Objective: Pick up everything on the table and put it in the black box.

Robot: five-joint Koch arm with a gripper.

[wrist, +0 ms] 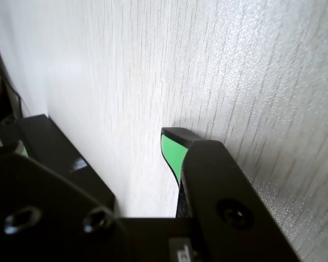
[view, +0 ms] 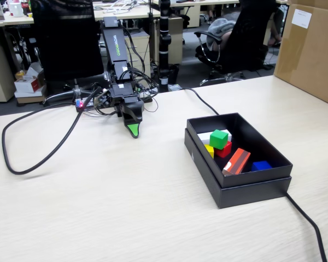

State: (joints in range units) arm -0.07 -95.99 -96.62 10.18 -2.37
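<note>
Pincer [view: 133,131] rests on table [view: 98,207]; only fixed view shows cubes.

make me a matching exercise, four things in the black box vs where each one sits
Things:
1. small green cube
2. small yellow cube
3. small blue block
4. long orange-red block

Places in the shallow black cardboard box, fixed view:
A. near right corner
B. on top of the pile
C. leaning, between red cube and blue block
D. low at the pile's left

Pairs: 1-B, 2-D, 3-A, 4-C

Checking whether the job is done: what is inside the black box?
Inside the black box: green cube atop a white block, red cube, yellow cube, orange-red block, something blue. The near wall hides the floor.
</note>
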